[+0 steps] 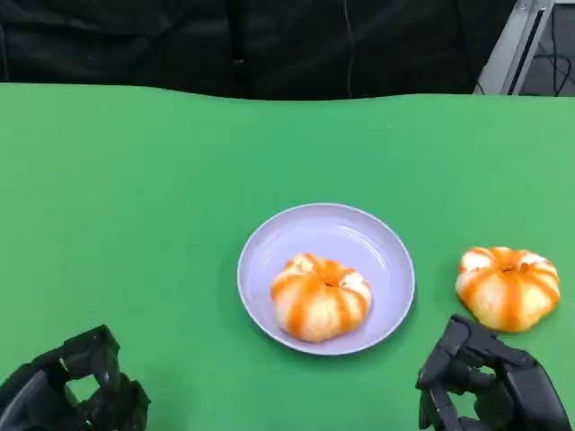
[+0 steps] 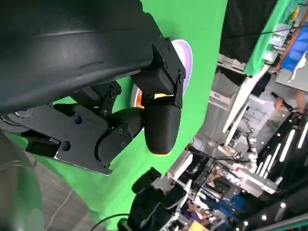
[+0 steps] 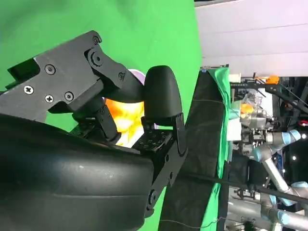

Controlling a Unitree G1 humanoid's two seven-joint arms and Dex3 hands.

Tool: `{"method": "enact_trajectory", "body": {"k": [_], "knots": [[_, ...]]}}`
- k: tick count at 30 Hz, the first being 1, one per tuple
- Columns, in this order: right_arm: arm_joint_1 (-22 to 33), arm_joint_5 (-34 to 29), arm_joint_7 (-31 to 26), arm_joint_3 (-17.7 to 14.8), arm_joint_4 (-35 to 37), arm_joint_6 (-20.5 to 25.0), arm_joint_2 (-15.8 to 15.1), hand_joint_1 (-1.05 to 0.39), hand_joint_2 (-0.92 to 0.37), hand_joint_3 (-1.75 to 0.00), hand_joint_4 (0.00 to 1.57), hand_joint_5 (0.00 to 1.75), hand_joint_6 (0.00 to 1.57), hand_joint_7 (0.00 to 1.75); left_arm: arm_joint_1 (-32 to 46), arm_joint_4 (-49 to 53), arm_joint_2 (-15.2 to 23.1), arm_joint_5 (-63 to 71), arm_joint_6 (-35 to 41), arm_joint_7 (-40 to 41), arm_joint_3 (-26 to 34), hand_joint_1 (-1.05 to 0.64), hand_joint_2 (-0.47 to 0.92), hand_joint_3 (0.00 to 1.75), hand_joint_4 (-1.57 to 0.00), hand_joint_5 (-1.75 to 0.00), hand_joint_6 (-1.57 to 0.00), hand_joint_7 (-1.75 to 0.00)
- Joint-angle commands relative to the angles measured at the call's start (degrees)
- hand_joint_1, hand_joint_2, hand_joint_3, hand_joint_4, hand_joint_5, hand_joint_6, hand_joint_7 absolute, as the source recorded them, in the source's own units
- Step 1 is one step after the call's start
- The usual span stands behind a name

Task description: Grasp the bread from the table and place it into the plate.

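Note:
A lilac plate [image 1: 269,235] sits mid-table with one orange-striped bread [image 1: 319,296] lying in it. A second orange-striped bread [image 1: 508,285] rests on the green cloth to the plate's right. My right hand [image 1: 490,382] hovers just in front of that bread, a little to its left, with its fingers shut and nothing in them. My left hand [image 1: 76,391] is low at the front left, far from the plate, and also holds nothing. The right wrist view has orange bread [image 3: 122,115] behind the fingers [image 3: 161,94], beside the plate's rim [image 3: 136,74]. The left wrist view catches the plate [image 2: 186,57].
The green table [image 1: 135,197] runs back to a dark curtain. A metal stand leg [image 1: 517,40] rises at the far right corner. Lab equipment and frames fill the background of both wrist views.

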Motion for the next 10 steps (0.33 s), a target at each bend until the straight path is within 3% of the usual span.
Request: {"method": "enact_trajectory", "body": {"k": [1, 10], "knots": [[-0.1, -0.2, -0.5, -0.3, -0.3, -0.2, -0.6, -0.13, -0.61, -1.13, 0.82, 1.75, 0.75, 1.54, -0.2, -0.4, 0.4, 0.9, -0.2, 1.4, 0.4, -0.13, 0.73, 0.89, -0.9, -1.75, -0.76, -1.75], [0.2, 0.1, -0.6, -0.1, -1.1, 0.7, -0.6, -0.14, -0.61, -1.13, 0.82, 1.75, 0.75, 1.54, -0.1, -0.8, 0.4, 1.2, 0.0, 2.0, 0.4, -0.12, 0.74, 0.88, -0.89, -1.75, -0.75, -1.75]]}}
